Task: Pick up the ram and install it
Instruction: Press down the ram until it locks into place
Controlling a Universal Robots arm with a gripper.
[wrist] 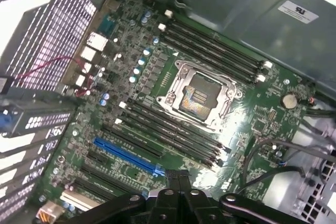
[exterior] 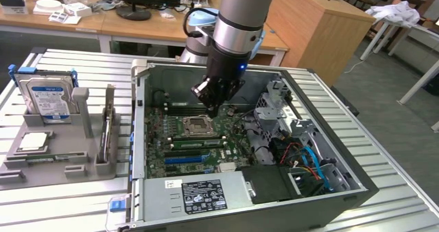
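Note:
The ram looks to be the thin stick standing on edge in the grey tray's holder, at the exterior view's left, outside the case. My gripper hangs inside the open computer case, over the motherboard on the near side of the CPU socket. Its fingers are shut together with nothing between them. The black memory slots run along both sides of the socket. A green strip lies along the nearer slots; I cannot tell whether it is a seated stick.
The grey tray also holds a silver-and-blue hard drive and a square chip. Case walls ring the board. A power supply and cables fill the near and right side. Desks stand behind.

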